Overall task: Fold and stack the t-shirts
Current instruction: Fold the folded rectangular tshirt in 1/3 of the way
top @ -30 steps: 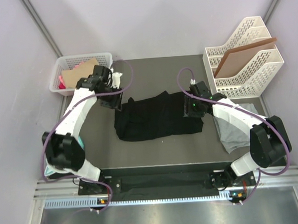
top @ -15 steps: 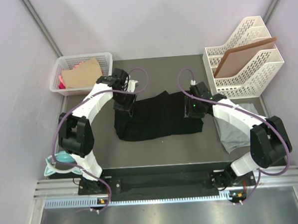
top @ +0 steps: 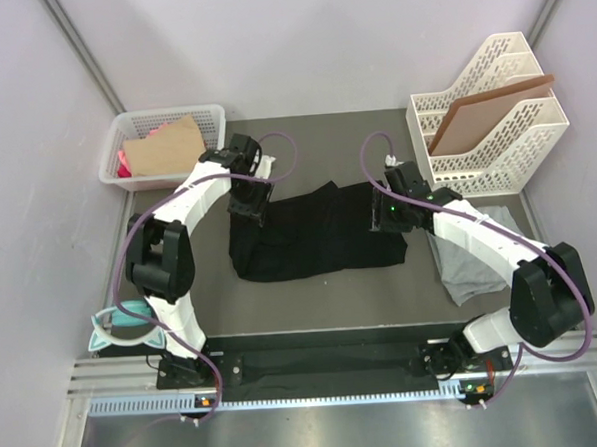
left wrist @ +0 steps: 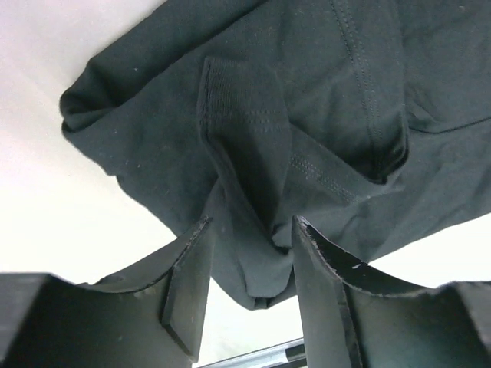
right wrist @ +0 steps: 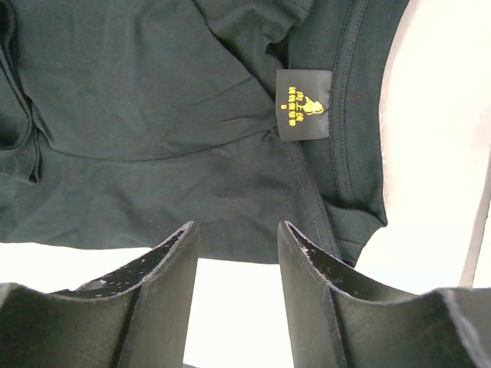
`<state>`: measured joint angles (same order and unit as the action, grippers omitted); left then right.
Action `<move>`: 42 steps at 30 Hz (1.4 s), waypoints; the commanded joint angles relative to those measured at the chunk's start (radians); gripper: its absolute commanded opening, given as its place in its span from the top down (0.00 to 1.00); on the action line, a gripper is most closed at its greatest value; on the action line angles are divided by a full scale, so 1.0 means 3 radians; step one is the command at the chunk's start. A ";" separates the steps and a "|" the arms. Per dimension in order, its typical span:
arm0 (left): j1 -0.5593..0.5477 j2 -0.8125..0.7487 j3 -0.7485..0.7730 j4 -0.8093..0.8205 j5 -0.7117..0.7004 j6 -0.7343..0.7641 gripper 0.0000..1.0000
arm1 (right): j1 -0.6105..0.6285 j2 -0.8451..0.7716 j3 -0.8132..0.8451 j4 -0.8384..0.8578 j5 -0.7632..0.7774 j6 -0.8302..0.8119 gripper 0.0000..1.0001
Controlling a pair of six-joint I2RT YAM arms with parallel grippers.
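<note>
The black t-shirt (top: 314, 233) lies loosely folded and crumpled across the middle of the table. My left gripper (top: 248, 203) is at its left end. In the left wrist view it (left wrist: 249, 280) is open, with a bunched corner of the black cloth (left wrist: 261, 253) below its fingers. My right gripper (top: 390, 215) is at the shirt's right end. In the right wrist view it (right wrist: 234, 287) is open and empty at the cloth's edge, near the collar and a black label with yellow print (right wrist: 304, 105). The light grey t-shirt (top: 468, 275) lies at the right, partly under my right arm.
A white basket (top: 205, 115) with brown paper and pink items stands at the back left. A white file rack (top: 494, 133) holding a stiff brown board (top: 483, 114) stands at the back right. A teal object (top: 123, 323) lies by my left arm's base.
My left arm has lowered towards the left end of the black shirt. My right gripper has stayed at the right end.
</note>
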<state>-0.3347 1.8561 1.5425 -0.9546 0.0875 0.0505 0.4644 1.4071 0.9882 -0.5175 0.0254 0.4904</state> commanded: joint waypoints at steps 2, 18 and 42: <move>0.0006 0.0041 0.0063 0.0089 0.0071 -0.0010 0.54 | 0.0027 -0.0139 0.0014 0.0012 0.0053 -0.0029 0.56; -0.0218 -0.0909 -0.0457 -0.0131 0.1129 0.0317 0.88 | 0.0022 -0.0058 0.0024 0.0002 0.0074 -0.0003 0.57; -0.0302 -0.0143 0.0277 -0.1575 0.1882 0.1694 0.62 | 0.0011 0.0086 0.0229 -0.0198 0.0243 -0.0039 0.55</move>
<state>-0.5575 1.8206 1.4929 -1.3182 0.6220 0.5335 0.4641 1.4307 1.0161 -0.5800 0.0814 0.4896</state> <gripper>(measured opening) 0.377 0.448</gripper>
